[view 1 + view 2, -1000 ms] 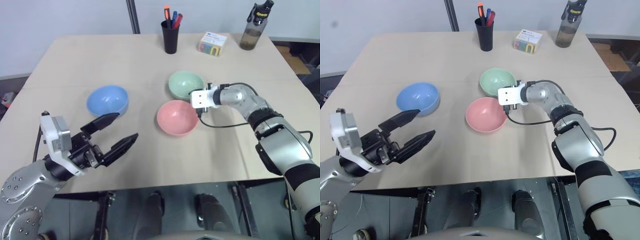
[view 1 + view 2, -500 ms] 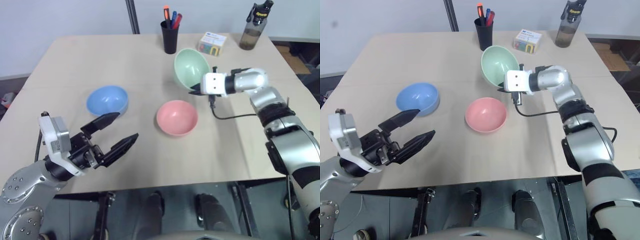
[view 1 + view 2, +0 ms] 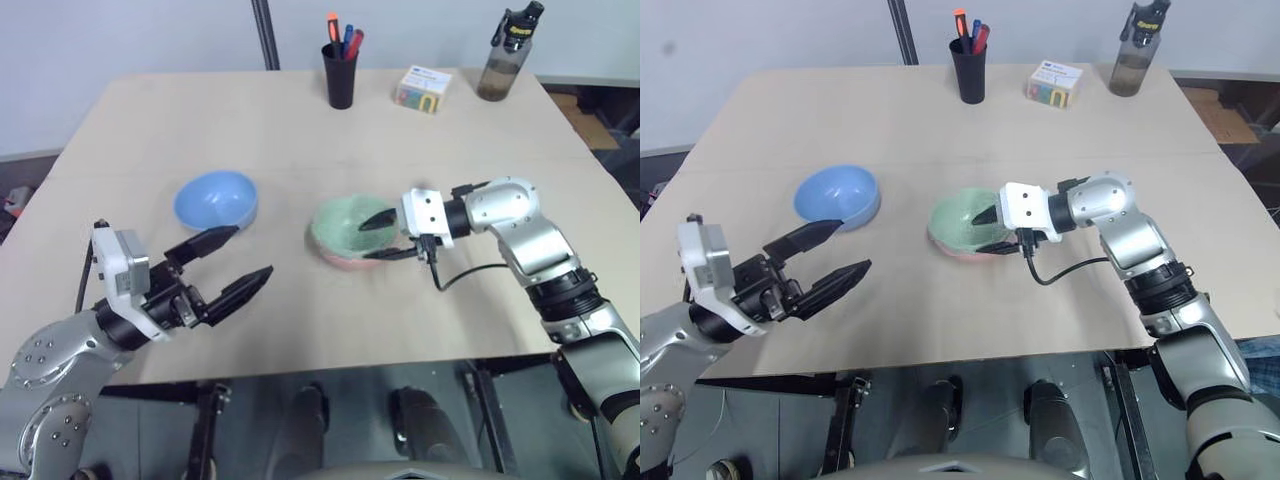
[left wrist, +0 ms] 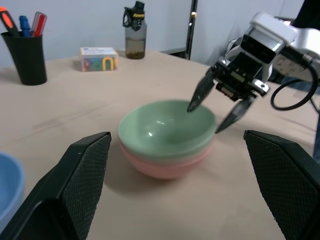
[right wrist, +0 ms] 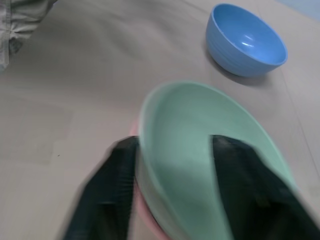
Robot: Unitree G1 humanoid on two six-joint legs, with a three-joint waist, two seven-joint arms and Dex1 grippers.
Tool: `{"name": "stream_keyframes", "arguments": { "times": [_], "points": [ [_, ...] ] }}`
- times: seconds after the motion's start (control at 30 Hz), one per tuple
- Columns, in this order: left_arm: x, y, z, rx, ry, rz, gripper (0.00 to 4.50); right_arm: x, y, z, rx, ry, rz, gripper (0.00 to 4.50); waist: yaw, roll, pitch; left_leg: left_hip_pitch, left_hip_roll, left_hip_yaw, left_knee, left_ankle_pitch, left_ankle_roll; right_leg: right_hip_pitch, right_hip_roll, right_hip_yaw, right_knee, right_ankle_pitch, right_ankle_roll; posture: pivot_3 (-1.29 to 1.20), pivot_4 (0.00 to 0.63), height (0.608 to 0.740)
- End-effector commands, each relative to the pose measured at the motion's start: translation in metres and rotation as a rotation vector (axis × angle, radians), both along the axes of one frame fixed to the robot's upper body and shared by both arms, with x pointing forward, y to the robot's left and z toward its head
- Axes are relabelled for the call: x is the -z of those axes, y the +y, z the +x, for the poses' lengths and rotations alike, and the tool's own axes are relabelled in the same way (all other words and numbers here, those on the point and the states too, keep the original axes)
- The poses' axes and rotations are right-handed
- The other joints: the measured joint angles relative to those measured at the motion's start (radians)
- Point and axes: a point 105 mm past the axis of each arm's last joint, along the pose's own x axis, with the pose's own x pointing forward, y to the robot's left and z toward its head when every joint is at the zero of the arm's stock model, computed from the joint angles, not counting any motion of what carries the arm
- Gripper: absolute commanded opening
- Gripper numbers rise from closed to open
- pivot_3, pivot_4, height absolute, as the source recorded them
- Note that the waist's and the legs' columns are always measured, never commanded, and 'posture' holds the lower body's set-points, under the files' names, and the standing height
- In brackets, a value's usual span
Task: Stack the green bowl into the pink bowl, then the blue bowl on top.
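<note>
Green bowl (image 3: 345, 226) nested in pink bowl (image 3: 345, 260) near mid-table, right of centre; only the pink rim and lower wall showing beneath it. Right gripper (image 3: 388, 238) at the stack's right edge, jaws parted, one finger over the green rim inside, the other outside and lower, by the wall; no clear clamping contact seen in the left wrist view, grip apparently let go. Blue bowl (image 3: 216, 198) alone on the table (image 3: 200, 120), left of the stack and well apart, upright. Left gripper (image 3: 232, 263) spread wide and holding nothing, hovering over the near left part of the table, nearer than the blue bowl, fingers aimed toward the stack. Along the far edge: black pen cup (image 3: 340, 72) with markers, small colourful box (image 3: 423, 88), water bottle (image 3: 503, 52) at far right.
</note>
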Motion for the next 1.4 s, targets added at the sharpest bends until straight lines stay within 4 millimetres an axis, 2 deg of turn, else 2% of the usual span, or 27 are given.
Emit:
{"name": "stream_keyframes", "arguments": {
  "times": [0.03, 0.1, 0.17, 0.23, 0.3, 0.43, 0.67, 0.73, 0.83, 0.93, 0.97, 1.03, 1.07, 1.2, 1.27, 1.4],
  "points": [
    [-0.004, 0.006, 0.004, -0.076, -0.031, 0.059, 4.50, -0.021, -0.003, -0.001, 0.055, -0.047, 0.106, 4.26, 0.000, 0.000, 0.000, 0.000, 0.000, 0.000, 0.000, 0.000, 0.000, 0.000, 0.000, 0.000, 0.000, 0.000, 0.000, 0.00, 0.150, 0.740],
    [-0.005, 0.010, 0.007, -0.132, -0.041, 0.080, 4.50, -0.029, -0.005, -0.003, 0.080, -0.041, 0.158, 4.39, 0.000, 0.000, 0.000, 0.000, 0.000, 0.000, -0.001, 0.000, 0.000, 0.000, 0.000, 0.000, 0.000, 0.000, 0.000, 0.00, 0.150, 0.740],
    [0.000, 0.035, 0.026, -0.427, -0.064, 0.267, 4.50, -0.046, -0.015, -0.016, 0.101, 0.018, 0.282, 4.39, 0.004, 0.000, 0.000, 0.000, 0.000, 0.000, 0.000, 0.000, 0.000, 0.000, 0.000, 0.000, 0.000, 0.000, 0.000, 0.00, 0.150, 0.740],
    [0.000, 0.052, 0.037, -0.611, -0.069, 0.383, 4.50, -0.054, -0.020, -0.025, 0.124, 0.057, 0.349, 4.39, 0.008, 0.000, 0.000, 0.000, 0.000, -0.001, 0.000, 0.000, 0.000, 0.000, 0.000, 0.000, 0.001, 0.000, 0.000, 0.00, 0.150, 0.740],
    [0.001, 0.052, 0.047, -0.651, -0.056, 0.467, 4.50, -0.058, -0.023, -0.028, 0.164, 0.072, 0.393, 4.39, 0.009, -0.001, -0.001, 0.000, 0.000, -0.001, 0.000, 0.000, 0.000, 0.000, 0.000, -0.001, 0.001, 0.000, 0.001, 0.00, 0.150, 0.740],
    [0.012, 0.048, 0.076, -0.623, 0.012, 0.713, 4.50, -0.062, -0.025, -0.029, 0.228, 0.074, 0.449, 4.39, 0.010, -0.001, -0.001, 0.000, 0.000, -0.001, 0.001, 0.000, 0.000, 0.000, 0.000, -0.001, 0.002, -0.002, 0.004, 0.00, 0.150, 0.740],
    [0.028, 0.041, 0.117, -0.624, 0.121, 0.823, 4.50, -0.057, -0.031, -0.031, 0.276, 0.041, 0.438, 4.39, 0.001, -0.001, 0.000, -0.002, 0.000, -0.001, 0.001, 0.000, 0.000, -0.001, 0.001, -0.001, 0.001, 0.000, 0.008, 0.00, 0.150, 0.740],
    [0.030, 0.036, 0.123, -0.605, 0.122, 0.833, 3.96, -0.056, -0.033, -0.033, 0.286, 0.034, 0.432, 4.50, 0.000, -0.001, 0.000, -0.002, 0.000, -0.001, -0.001, 0.000, 0.000, -0.002, 0.001, -0.001, 0.001, 0.000, 0.008, 0.00, 0.150, 0.740],
    [0.030, 0.030, 0.127, -0.576, 0.113, 0.835, 2.92, -0.054, -0.036, -0.034, 0.302, 0.026, 0.422, 4.50, -0.001, -0.002, 0.000, -0.003, 0.000, -0.001, -0.001, 0.000, 0.000, -0.002, 0.001, -0.001, 0.000, 0.000, 0.008, 0.00, 0.150, 0.740],
    [0.029, 0.028, 0.129, -0.563, 0.116, 0.828, 1.57, -0.054, -0.040, -0.034, 0.324, 0.012, 0.413, 4.50, 0.000, -0.002, 0.000, -0.002, 0.000, -0.001, -0.001, 0.000, 0.000, -0.002, 0.001, -0.001, 0.000, 0.000, 0.008, 0.00, 0.150, 0.740],
    [0.028, 0.028, 0.129, -0.562, 0.118, 0.824, 1.26, -0.054, -0.041, -0.034, 0.329, 0.010, 0.412, 4.50, 0.000, -0.002, 0.000, -0.002, 0.000, -0.001, -0.001, 0.000, 0.000, -0.002, 0.001, -0.001, 0.000, 0.000, 0.008, 0.00, 0.150, 0.740],
    [0.028, 0.027, 0.129, -0.552, 0.115, 0.822, 0.38, -0.054, -0.043, -0.035, 0.339, 0.006, 0.412, 4.50, 0.001, -0.002, 0.000, -0.002, 0.000, -0.001, -0.001, 0.000, 0.000, -0.002, 0.001, -0.001, 0.000, 0.000, 0.008, 0.00, 0.150, 0.740],
    [0.027, 0.026, 0.129, -0.547, 0.117, 0.821, 0.12, -0.054, -0.044, -0.035, 0.343, 0.004, 0.412, 4.50, 0.001, -0.002, 0.000, -0.002, 0.000, -0.001, -0.001, 0.000, 0.000, -0.002, 0.001, -0.001, 0.000, 0.000, 0.008, 0.00, 0.150, 0.740],
    [0.023, 0.021, 0.122, -0.473, 0.122, 0.787, 0.12, -0.055, -0.049, -0.037, 0.355, 0.010, 0.424, 4.50, 0.001, -0.002, 0.000, -0.002, 0.000, -0.001, -0.001, 0.000, 0.000, -0.002, 0.001, -0.001, 0.000, 0.000, 0.008, 0.00, 0.150, 0.740],
    [0.016, 0.006, 0.115, -0.352, 0.073, 0.740, 0.12, -0.056, -0.053, -0.038, 0.362, 0.019, 0.440, 4.50, 0.001, -0.002, 0.000, -0.002, 0.000, -0.001, -0.001, 0.000, 0.000, -0.002, 0.001, -0.001, 0.001, 0.000, 0.008, 0.00, 0.150, 0.740],
    [-0.013, -0.037, 0.093, -0.057, -0.161, 0.659, 0.12, -0.051, -0.071, -0.048, 0.390, 0.098, 0.480, 4.50, 0.009, -0.002, 0.000, -0.003, 0.000, -0.001, -0.001, 0.000, 0.000, -0.002, 0.000, -0.001, 0.000, 0.002, 0.004, 0.00, 0.150, 0.740]
  ]
}}
